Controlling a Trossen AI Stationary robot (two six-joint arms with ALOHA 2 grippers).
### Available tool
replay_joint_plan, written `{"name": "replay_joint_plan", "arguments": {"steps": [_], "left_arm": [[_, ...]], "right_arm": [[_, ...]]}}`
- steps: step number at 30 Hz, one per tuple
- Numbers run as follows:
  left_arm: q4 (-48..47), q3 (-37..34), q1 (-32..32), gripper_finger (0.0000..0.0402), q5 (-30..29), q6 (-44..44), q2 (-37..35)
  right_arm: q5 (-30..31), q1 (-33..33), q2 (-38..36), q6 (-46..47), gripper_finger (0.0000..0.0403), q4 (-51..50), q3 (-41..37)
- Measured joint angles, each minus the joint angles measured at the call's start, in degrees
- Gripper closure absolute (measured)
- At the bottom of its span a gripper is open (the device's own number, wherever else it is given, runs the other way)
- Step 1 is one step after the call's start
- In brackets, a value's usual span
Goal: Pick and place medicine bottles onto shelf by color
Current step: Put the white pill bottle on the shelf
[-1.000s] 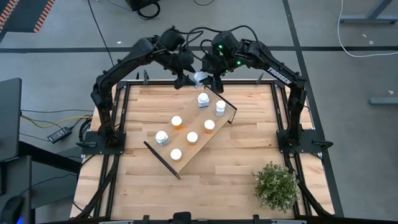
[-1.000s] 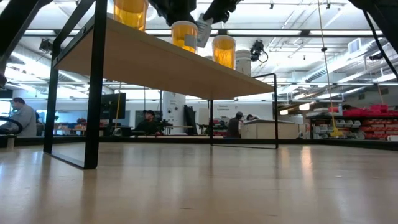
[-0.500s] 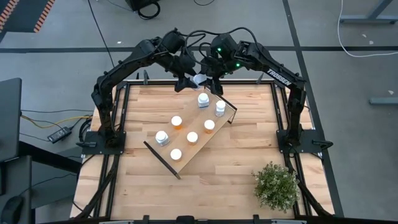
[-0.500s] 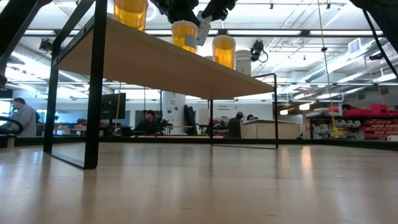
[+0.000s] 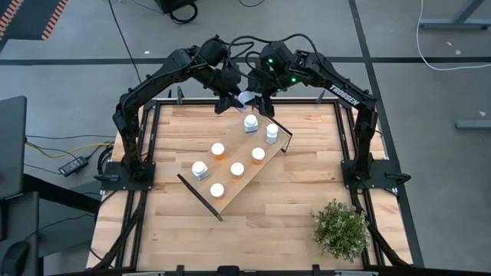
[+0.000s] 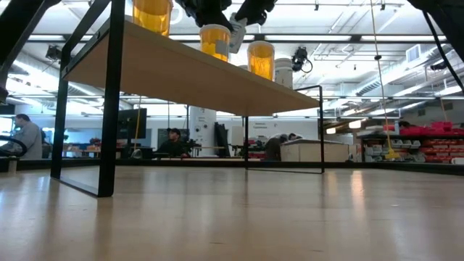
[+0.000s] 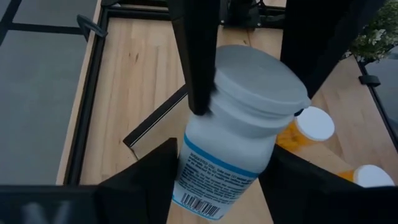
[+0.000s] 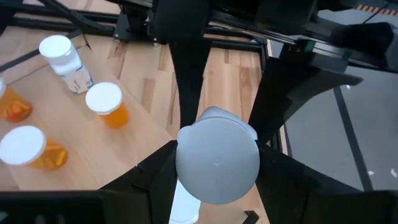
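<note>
A white bottle with a white cap [image 5: 245,97] is held in the air between both grippers, over the table's far edge beside the shelf's far end. My left gripper [image 5: 236,99] is shut on its body and my right gripper [image 5: 254,95] on its cap. The shelf [image 5: 247,180] is a light-wood board that lies slantwise on the table. On it stand two white bottles [image 5: 250,123], [image 5: 271,132] at the far end, several orange bottles [image 5: 219,149] in the middle, and one white bottle [image 5: 199,169] nearer. In the low view the orange bottles [image 6: 215,40] stand on the shelf's top. My left gripper pinches the bottle's labelled body [image 7: 199,177] between its two fingers [image 7: 152,180], below the cap. It comes from the table's left, slanting down. The bottle is lifted clear and tilted. My right gripper pinches the cap's rim [image 8: 189,165] between its two fingers [image 8: 280,180]. It comes from the table's right, end-on to the cap's top [image 7: 261,81].
A potted plant [image 5: 341,228] stands at the table's near right. Black frame rails [image 5: 153,138] run along the table's left and right edges. The near left and middle of the tabletop [image 5: 169,230] is bare wood. People sit in the room behind [image 6: 174,141].
</note>
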Motion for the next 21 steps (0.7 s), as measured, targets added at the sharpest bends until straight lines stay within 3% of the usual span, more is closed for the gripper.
{"name": "replay_joint_plan", "arguments": {"steps": [7, 21], "left_arm": [[0.34, 0.0, 0.15, 0.0202, -0.35, 0.04, 0.0], [-0.02, 0.0, 1.81, 0.0215, -0.08, -1.26, 0.0]], "right_arm": [[0.67, -0.52, 0.02, 4.14, 0.0202, 0.23, 0.0], [0.27, -1.29, 0.04, 11.74, 0.0143, 0.33, 0.0]]}}
